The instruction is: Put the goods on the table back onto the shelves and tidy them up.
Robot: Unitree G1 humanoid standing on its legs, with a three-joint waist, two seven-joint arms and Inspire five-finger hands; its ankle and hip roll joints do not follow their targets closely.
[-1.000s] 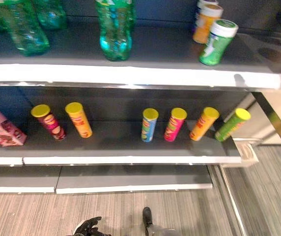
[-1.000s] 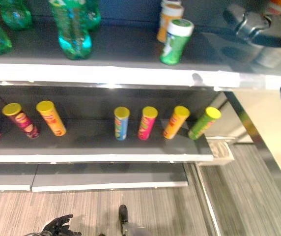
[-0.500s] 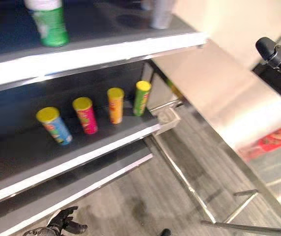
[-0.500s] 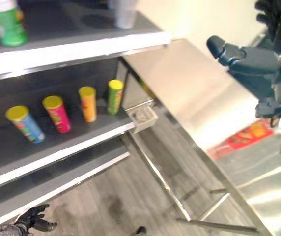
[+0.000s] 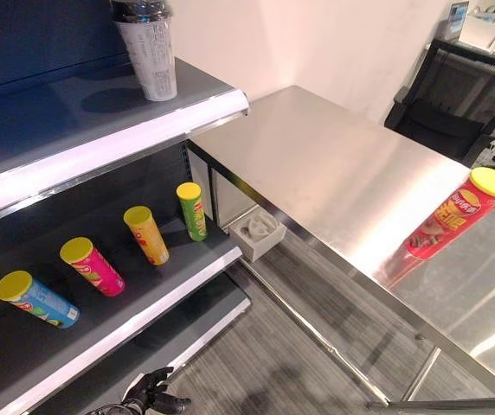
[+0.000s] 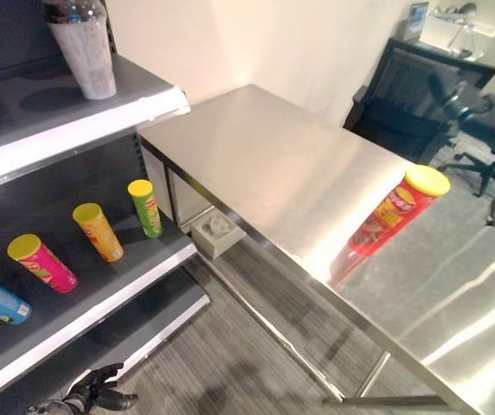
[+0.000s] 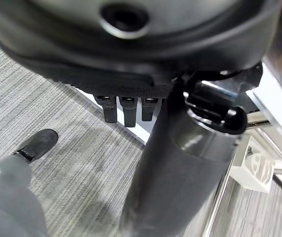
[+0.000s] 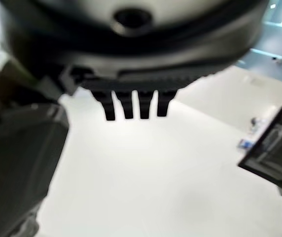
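A red can (image 5: pixel 449 221) with a yellow lid stands alone on the steel table (image 5: pixel 334 173), toward its right end, well apart from the shelf (image 5: pixel 126 285) where four cans (image 5: pixel 146 234) stand in a row. The left hand (image 5: pixel 148 398) hangs low over the floor, fingers loose and empty. The right hand (image 8: pixel 131 106) holds nothing, fingers straight. To do this well, I'd say the right hand should wrap the can mid-body, lift it upright, then set it in line beside the green can (image 5: pixel 192 210).

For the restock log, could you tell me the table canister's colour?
Red chip canister with a yellow lid, clearest in the left eye view.
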